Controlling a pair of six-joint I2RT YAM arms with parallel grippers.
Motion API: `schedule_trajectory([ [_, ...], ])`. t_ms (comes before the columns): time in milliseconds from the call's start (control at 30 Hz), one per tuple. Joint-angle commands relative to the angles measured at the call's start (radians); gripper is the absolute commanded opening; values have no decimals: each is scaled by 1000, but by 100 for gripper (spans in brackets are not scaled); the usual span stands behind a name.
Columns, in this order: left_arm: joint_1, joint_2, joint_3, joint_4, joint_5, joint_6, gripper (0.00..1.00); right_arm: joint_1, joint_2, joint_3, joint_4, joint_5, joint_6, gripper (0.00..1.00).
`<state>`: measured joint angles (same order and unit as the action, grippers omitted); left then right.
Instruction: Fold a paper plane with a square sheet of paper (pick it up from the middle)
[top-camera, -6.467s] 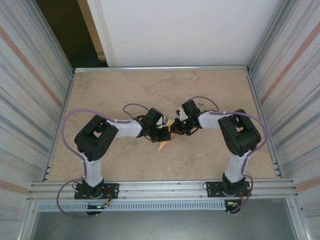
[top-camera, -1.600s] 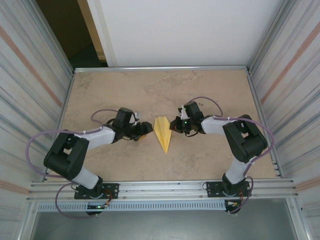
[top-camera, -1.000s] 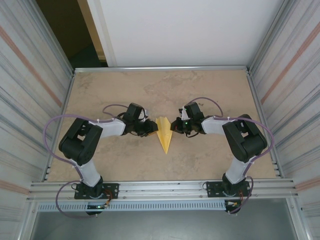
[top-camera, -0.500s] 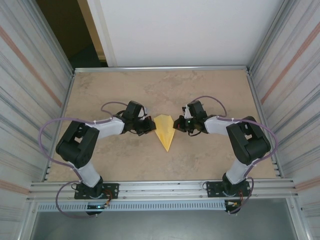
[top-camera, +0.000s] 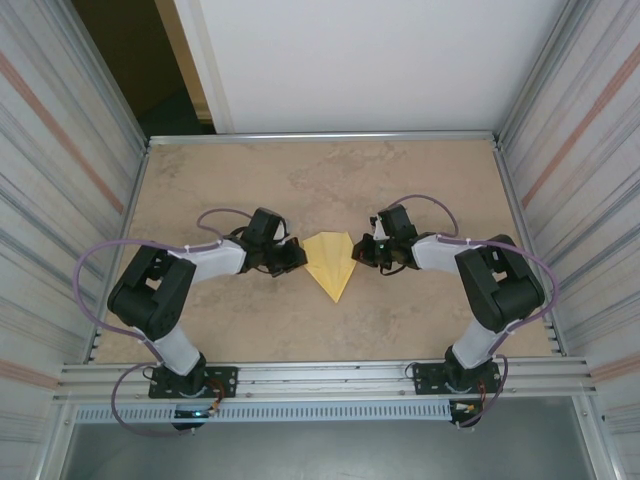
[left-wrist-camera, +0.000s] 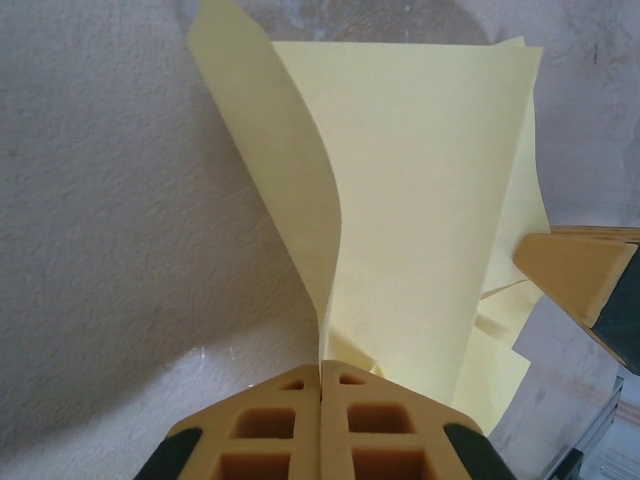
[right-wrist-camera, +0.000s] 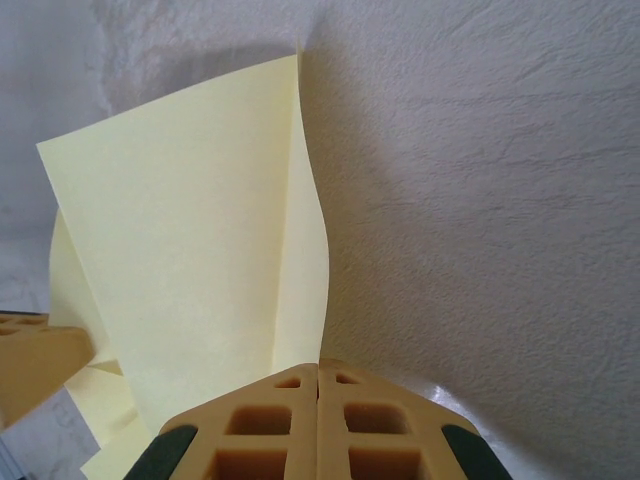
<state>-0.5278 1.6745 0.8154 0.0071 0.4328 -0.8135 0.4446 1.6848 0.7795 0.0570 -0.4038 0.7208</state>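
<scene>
The paper plane (top-camera: 329, 262) is plain pale yellow; the table (top-camera: 230, 180) is mottled beige; the side walls (top-camera: 60, 170) are grey-striped.

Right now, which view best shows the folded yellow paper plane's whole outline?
Top external: the whole kite-shaped yellow paper plane is visible, sharp tip included. Each wrist view shows one lifted wing close up.

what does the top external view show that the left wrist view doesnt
Top external: the paper plane as a whole kite outline, sharp tip toward the arm bases, with the left gripper and right gripper at opposite wings. Left wrist: the left gripper's pads pressed together on a lifted, curved wing edge. Both: the yellow plane, the tan table, part of the right gripper.
</scene>
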Motion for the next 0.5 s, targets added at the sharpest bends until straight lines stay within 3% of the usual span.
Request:
schedule_trajectory([
  [0, 2, 8, -22, 37, -8, -9, 1, -4, 14, -14, -9, 12, -6, 4],
  [100, -1, 19, -21, 68, 15, -4, 1, -2, 4, -4, -17, -1, -13, 10],
  [267, -4, 22, -20, 89, 39, 3, 2, 7, -69, -5, -32, -19, -31, 34],
  [467, -4, 20, -22, 87, 42, 8, 2, 77, -137, 1, -110, 30, -60, 43],
])
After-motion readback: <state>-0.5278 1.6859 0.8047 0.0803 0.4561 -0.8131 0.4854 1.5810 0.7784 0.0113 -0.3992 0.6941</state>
